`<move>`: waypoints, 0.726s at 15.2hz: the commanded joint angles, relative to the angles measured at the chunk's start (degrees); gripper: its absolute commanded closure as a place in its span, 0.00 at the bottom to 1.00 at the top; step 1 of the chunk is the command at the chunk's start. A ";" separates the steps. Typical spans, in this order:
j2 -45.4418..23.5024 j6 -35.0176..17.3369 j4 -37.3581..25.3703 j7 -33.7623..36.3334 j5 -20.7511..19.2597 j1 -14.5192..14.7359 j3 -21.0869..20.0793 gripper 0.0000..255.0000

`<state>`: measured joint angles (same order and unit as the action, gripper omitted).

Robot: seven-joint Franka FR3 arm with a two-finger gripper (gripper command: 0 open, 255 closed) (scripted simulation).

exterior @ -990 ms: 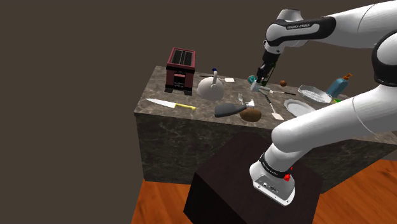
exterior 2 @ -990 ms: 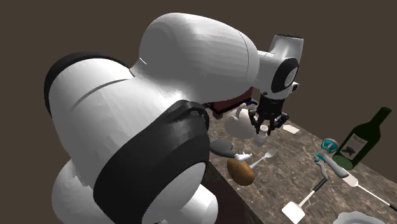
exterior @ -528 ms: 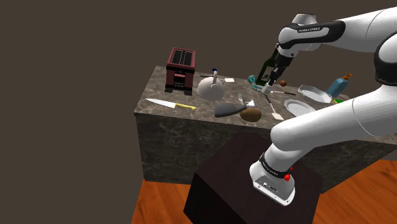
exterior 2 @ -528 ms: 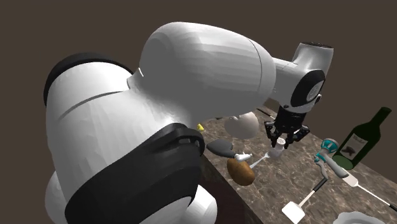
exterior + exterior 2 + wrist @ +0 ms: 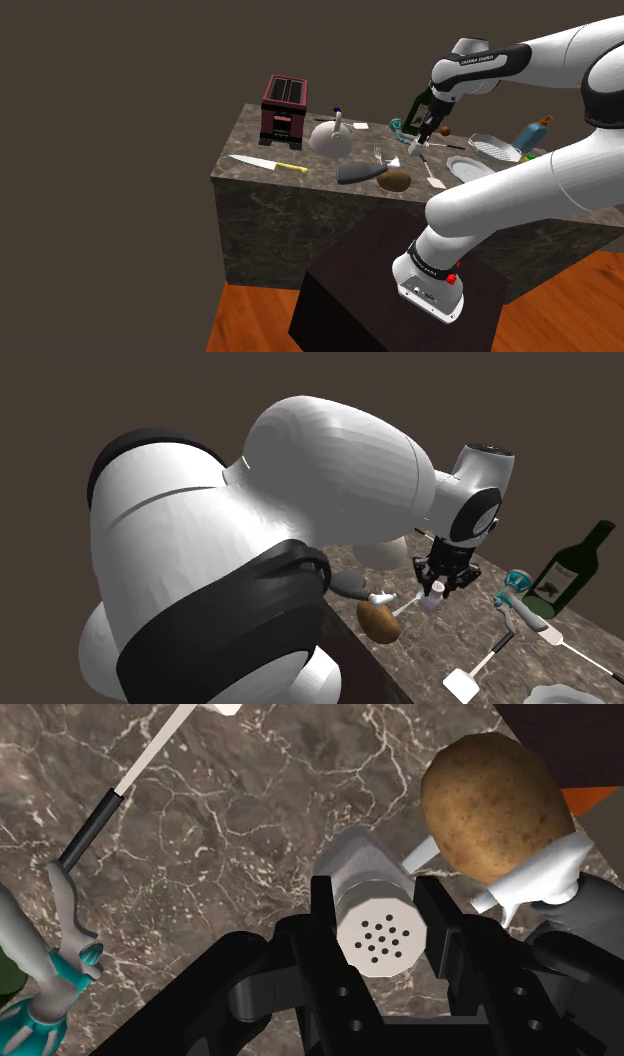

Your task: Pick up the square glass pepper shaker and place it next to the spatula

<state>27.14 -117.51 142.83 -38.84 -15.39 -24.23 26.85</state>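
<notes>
Shaker (image 5: 372, 874) sits grasped in your pincer (image 5: 377, 899), both black jaws pressed against its sides, its holed top facing the wrist camera. You hold it over the dark marble tabletop (image 5: 250, 824), close beside the potato (image 5: 495, 804). The spatula (image 5: 120, 789) lies apart from it, on the pincer's other side. In the shoulder view your arm (image 5: 560, 45) reaches past a green bottle (image 5: 424, 100).

my shoulder camera looks down from beside the dark box stand (image 5: 385, 285), well back from the dark marbled surface (image 5: 250, 132). second crowds the white arm (image 5: 330, 462); wrist looks close along the gripper (image 5: 375, 894). all share the brown potato (image 5: 495, 799).
</notes>
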 commanded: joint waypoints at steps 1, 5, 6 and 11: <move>-0.59 -1.80 1.20 0.03 -0.15 -0.02 0.36 1.00; -2.14 -5.34 3.20 -0.03 -0.32 0.04 1.14 1.00; -2.58 -6.24 3.67 -0.05 -0.35 0.06 1.34 1.00; -5.06 -10.85 5.85 -0.26 -0.36 0.26 2.39 1.00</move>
<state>22.67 -127.39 148.34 -38.99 -15.77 -24.03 28.99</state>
